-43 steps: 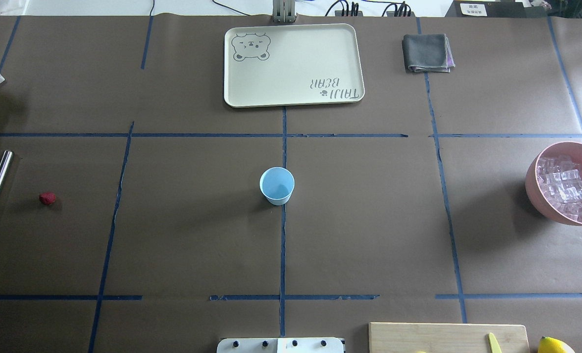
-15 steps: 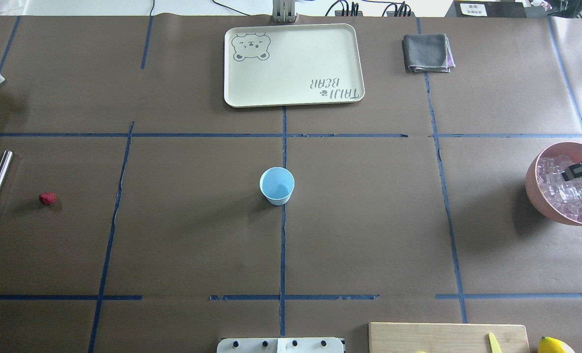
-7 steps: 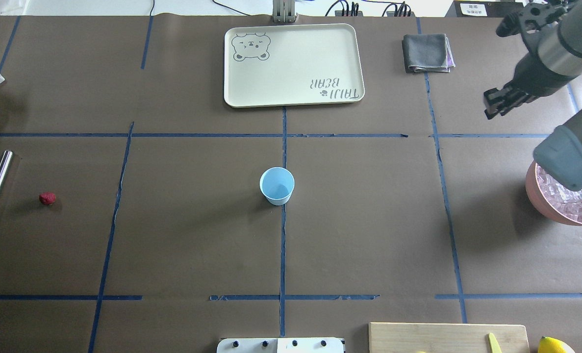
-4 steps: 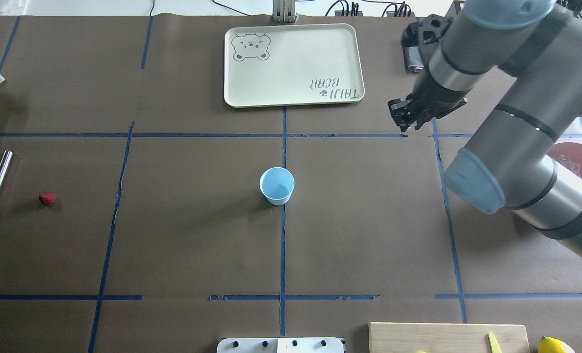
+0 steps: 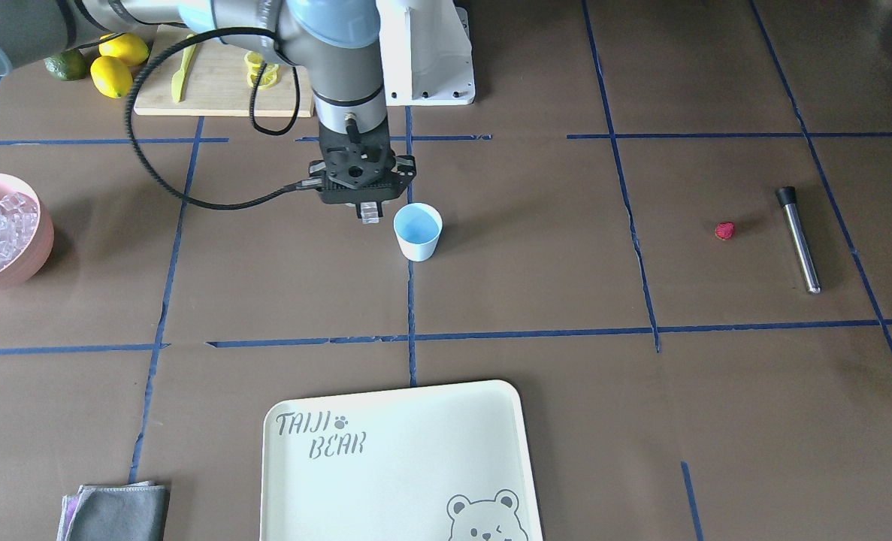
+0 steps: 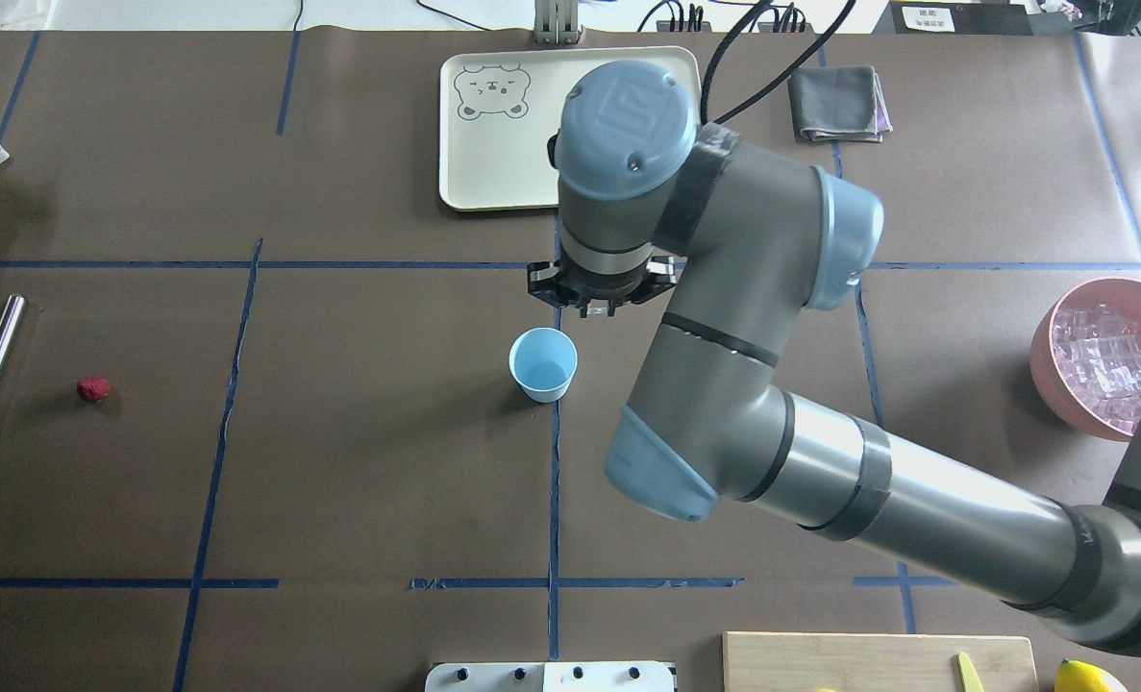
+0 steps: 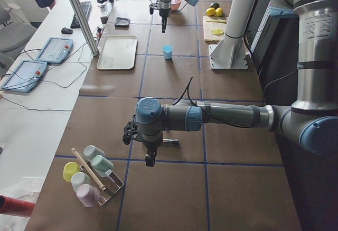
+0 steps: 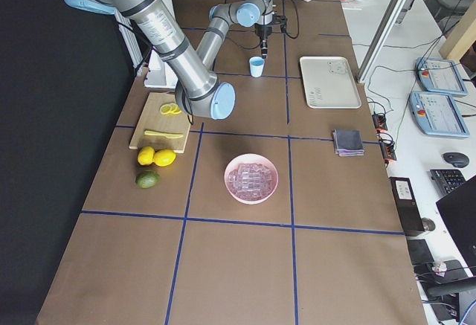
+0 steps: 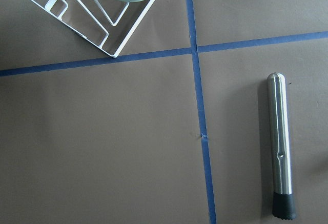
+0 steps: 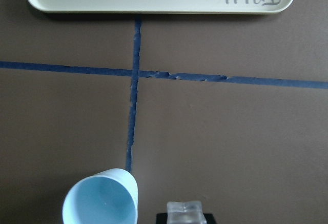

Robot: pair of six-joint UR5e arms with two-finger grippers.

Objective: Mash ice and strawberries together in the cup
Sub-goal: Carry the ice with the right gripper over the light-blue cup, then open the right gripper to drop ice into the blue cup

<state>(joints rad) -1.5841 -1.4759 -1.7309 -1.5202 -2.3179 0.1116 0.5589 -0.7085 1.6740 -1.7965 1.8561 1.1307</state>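
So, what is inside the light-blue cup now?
Nothing visible: the cup shows only its bare blue inside. One ice cube sits in the right claw, beside the cup, not in it. Nothing covers the opening.

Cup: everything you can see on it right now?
The cup is small, tapered and handleless, light blue inside with a paler outside, plastic by the look. It stands upright, mouth up, on the brown-covered table, over a blue tape line. It looks empty. Nothing touches it: the right gripper, shut on an ice cube, hangs beside the rim, not above the mouth.
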